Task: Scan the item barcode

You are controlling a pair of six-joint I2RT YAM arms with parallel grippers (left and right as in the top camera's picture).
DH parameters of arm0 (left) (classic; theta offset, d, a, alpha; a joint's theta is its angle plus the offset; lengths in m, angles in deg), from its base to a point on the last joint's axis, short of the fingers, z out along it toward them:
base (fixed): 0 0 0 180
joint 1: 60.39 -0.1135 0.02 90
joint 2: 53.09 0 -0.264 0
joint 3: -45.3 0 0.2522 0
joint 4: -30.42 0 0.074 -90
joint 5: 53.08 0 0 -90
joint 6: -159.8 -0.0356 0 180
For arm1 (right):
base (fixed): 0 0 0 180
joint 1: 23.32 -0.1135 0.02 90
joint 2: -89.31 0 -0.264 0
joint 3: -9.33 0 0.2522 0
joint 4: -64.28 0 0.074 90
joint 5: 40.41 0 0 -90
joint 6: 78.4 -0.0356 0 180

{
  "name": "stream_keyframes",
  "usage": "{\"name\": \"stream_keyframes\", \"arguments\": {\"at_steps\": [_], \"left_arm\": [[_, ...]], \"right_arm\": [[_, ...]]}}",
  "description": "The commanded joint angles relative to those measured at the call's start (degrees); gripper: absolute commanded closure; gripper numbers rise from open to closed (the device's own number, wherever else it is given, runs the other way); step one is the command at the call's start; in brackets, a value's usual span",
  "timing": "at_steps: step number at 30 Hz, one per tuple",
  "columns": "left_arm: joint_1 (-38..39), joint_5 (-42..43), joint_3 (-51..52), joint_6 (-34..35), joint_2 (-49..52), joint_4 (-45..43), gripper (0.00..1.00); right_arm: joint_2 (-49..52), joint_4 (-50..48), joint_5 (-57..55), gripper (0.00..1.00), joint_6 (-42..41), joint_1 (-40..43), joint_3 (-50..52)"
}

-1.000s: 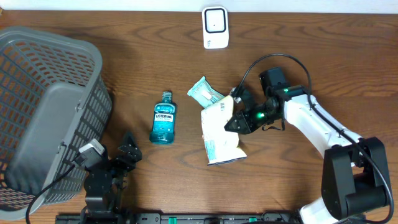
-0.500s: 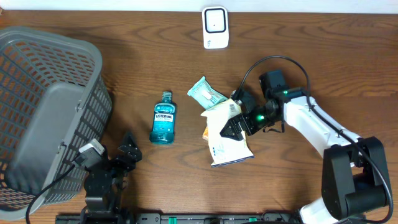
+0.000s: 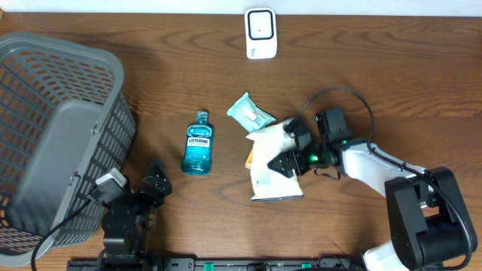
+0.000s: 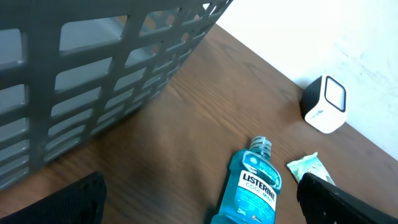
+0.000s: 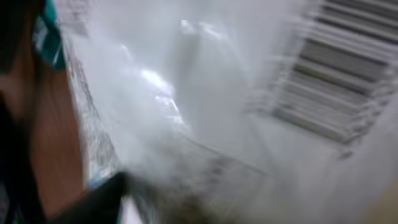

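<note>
Blue bottle (image 3: 198, 145) label reads LISTERINE; white packet (image 3: 267, 179) shows a barcode (image 5: 339, 81)

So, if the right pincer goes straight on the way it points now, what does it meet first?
The white packet: the right pincer points straight at it, and the packet fills its wrist view. Whether they already touch is unclear.

Brown wood-grain worktop (image 3: 392, 68); grey lattice basket (image 3: 113, 143); teal-blue bottle (image 3: 198, 143) with a white-lettered label; white scanner (image 3: 260, 33) with a grey face; pale green packet (image 3: 248, 113); white pouch (image 3: 269, 169) with teal print, and blurred dark stripes (image 5: 336, 87) on it, probably a barcode.
</note>
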Motion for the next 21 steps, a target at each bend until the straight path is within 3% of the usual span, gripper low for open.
{"name": "stream_keyframes", "arguments": {"at_steps": [1,3,9,13,15,18,21], "left_arm": [[-0.17,-0.7,0.46,0.09,-0.42,1.33,0.02],[-0.17,-0.72,0.46,0.09,-0.42,1.33,0.02],[-0.17,-0.7,0.46,0.09,-0.39,1.33,0.02],[-0.17,-0.7,0.46,0.09,-0.39,1.33,0.02],[-0.17,-0.7,0.46,0.09,-0.42,1.33,0.02],[-0.17,-0.72,0.46,0.09,-0.42,1.33,0.02],[-0.17,-0.72,0.46,0.09,-0.39,1.33,0.02]], "right_arm": [[1.57,-0.7,2.8,0.73,-2.47,0.0,4.28],[1.57,-0.68,4.35,0.99,-2.49,0.81,4.37],[0.55,-0.59,17.57,0.99,-2.49,4.92,3.52],[-2.43,2.29,19.47,0.99,-2.45,6.45,1.95],[-5.18,4.33,17.07,0.99,-2.47,6.32,1.4],[-9.94,8.31,7.06,0.81,-2.47,5.03,1.14],[-12.31,11.02,-1.01,0.83,-1.73,3.37,0.76]]}}
